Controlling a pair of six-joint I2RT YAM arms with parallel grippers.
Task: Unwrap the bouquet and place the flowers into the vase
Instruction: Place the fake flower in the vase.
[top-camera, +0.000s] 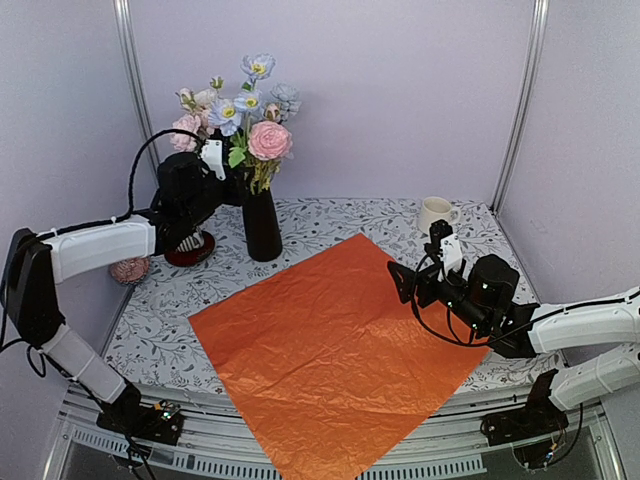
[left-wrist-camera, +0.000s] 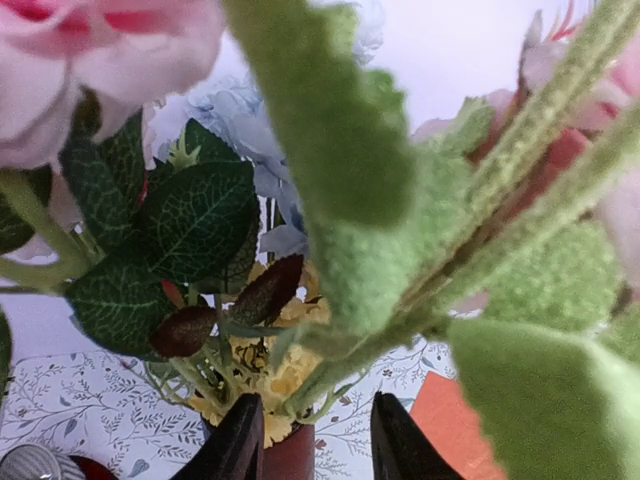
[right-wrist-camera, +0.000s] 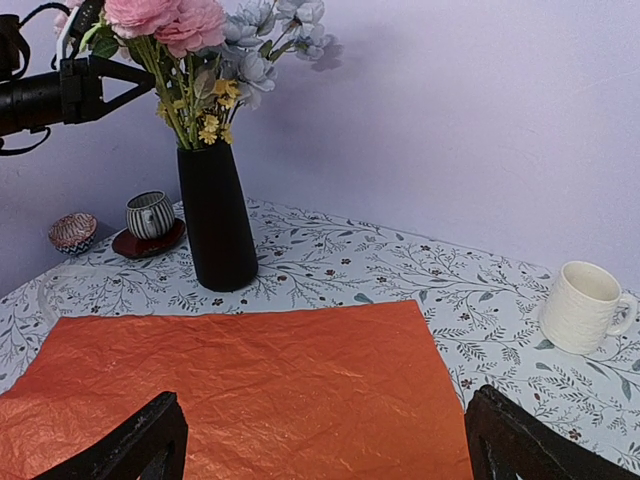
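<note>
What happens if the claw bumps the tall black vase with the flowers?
The vase would probably tip easily: it is tall and slim, with flowers bunched high above it. It looks hard and stiff, so it would likely topple whole rather than bend.

No writing, label, brand or number can be read anywhere (the tablecloth (top-camera: 330, 218) bears only a leafy print).

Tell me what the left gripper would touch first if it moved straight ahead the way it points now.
Probably the green stems of the flowers, just above the mouth of the vase: they lie right beyond the open left gripper. How near, the picture cannot show.
</note>
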